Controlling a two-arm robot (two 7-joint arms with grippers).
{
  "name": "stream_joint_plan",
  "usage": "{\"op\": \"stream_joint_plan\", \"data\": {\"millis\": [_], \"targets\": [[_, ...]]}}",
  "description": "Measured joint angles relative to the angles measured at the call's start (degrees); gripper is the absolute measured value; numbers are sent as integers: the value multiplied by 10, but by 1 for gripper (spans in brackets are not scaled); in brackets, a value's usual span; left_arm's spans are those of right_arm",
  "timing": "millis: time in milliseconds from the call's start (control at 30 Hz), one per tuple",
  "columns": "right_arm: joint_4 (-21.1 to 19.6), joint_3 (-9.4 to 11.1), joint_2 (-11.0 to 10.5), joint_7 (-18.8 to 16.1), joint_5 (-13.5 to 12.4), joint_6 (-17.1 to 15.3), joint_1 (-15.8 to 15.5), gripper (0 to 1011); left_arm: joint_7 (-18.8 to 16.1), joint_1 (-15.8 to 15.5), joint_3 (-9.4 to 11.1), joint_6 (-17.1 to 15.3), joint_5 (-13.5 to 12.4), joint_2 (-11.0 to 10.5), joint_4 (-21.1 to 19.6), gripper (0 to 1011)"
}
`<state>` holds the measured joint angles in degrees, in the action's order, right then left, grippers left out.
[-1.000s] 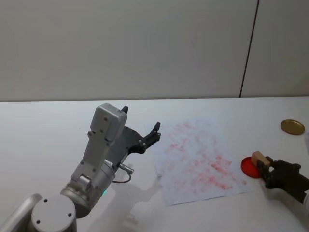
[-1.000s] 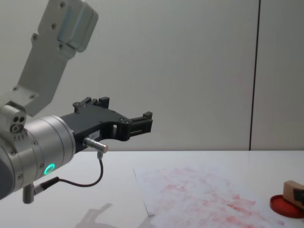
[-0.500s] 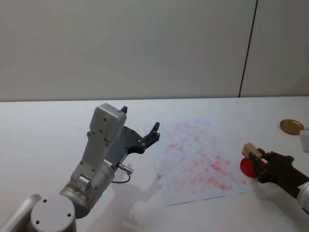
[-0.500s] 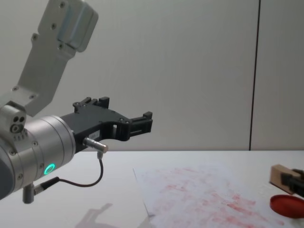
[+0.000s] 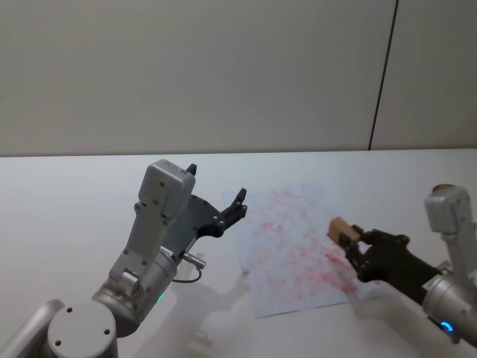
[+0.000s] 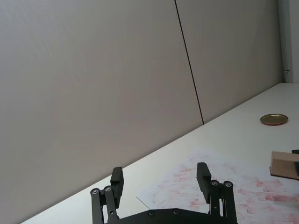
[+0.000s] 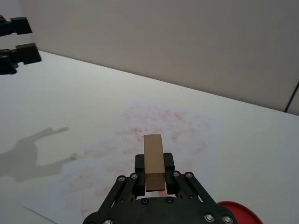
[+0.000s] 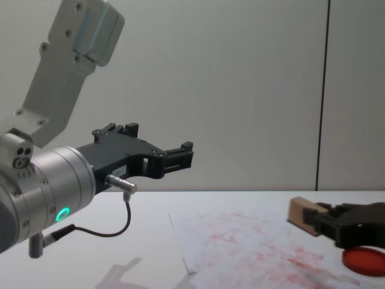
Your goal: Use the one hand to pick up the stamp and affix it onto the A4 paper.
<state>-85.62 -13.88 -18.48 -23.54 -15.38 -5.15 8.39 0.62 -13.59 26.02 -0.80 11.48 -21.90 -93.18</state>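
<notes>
White table carried the A4 paper. Right tool was clamped on the stamp, held over the paper's 3 o'clock side, apparently clear of it. Left tool hung spread apart at the paper's 9 o'clock.
</notes>
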Motion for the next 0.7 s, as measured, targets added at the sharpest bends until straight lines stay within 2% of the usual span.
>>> {"op": "stream_joint_plan", "data": {"millis": [333, 700], "targets": [[6, -23, 22, -22, 10, -18, 10, 218, 0, 0, 0, 0, 0, 0, 0, 993], [20, -38, 33, -34, 23, -34, 14, 218, 0, 0, 0, 0, 0, 0, 0, 993]]}}
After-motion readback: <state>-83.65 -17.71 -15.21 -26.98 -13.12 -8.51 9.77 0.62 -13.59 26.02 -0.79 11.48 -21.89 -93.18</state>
